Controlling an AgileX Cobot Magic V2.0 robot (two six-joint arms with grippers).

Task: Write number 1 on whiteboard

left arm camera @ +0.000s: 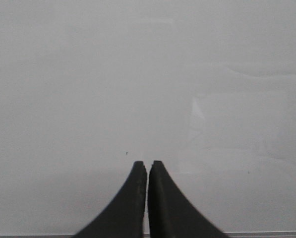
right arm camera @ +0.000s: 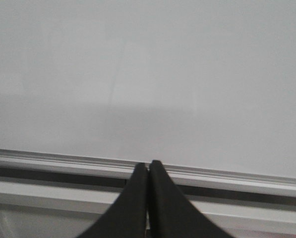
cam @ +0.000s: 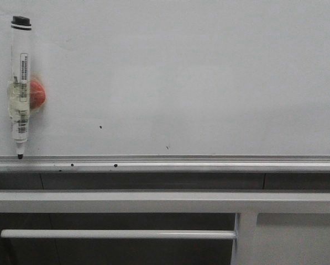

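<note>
lab/test rig, whiteboard (cam: 198, 77), metal frame bars (cam: 153, 201)

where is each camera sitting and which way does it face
Front view: looks forward over the whiteboard and its rail; a marker lies at the left; no arm shows.
Left wrist view: on the left arm, facing bare board; the left gripper shows with fingers together.
Right wrist view: on the right arm, facing the board's edge and rail; the right gripper shows with fingers together.
Shared: all three see the board; front and right wrist views both see the rail.
</note>
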